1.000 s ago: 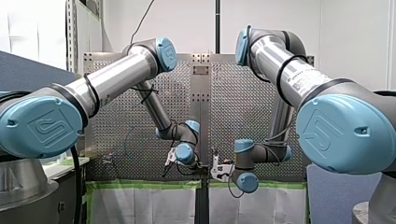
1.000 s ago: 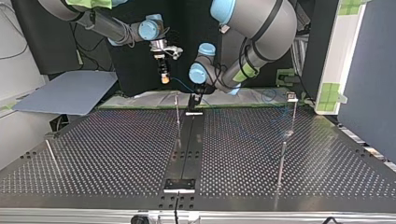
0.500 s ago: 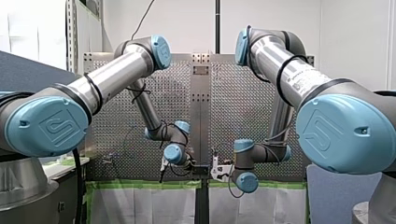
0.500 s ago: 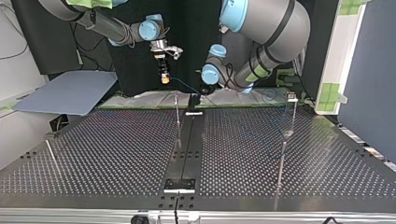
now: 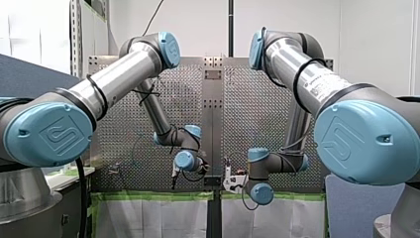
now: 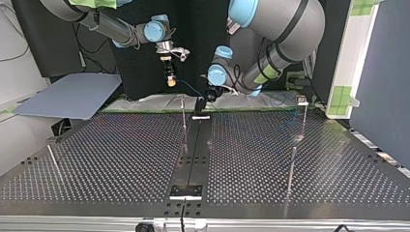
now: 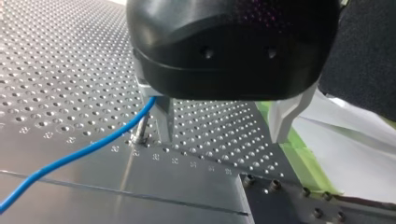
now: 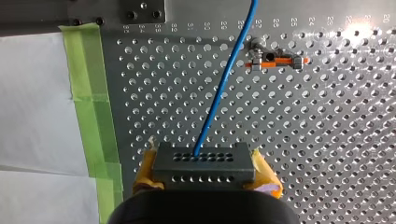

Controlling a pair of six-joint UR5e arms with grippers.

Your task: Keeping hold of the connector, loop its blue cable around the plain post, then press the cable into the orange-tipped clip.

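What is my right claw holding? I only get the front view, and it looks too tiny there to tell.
Observer: In the right wrist view, your right claw grips a dark connector between yellow pads.
Operator: Where does its cable go?
Observer: The blue cable runs ahead from the connector and passes beside the orange-tipped clip, not across its orange bar.
Operator: What about my left claw?
Observer: In the left wrist view, your left claw is open and empty, with the orange-tipped clip's post just beside one finger.
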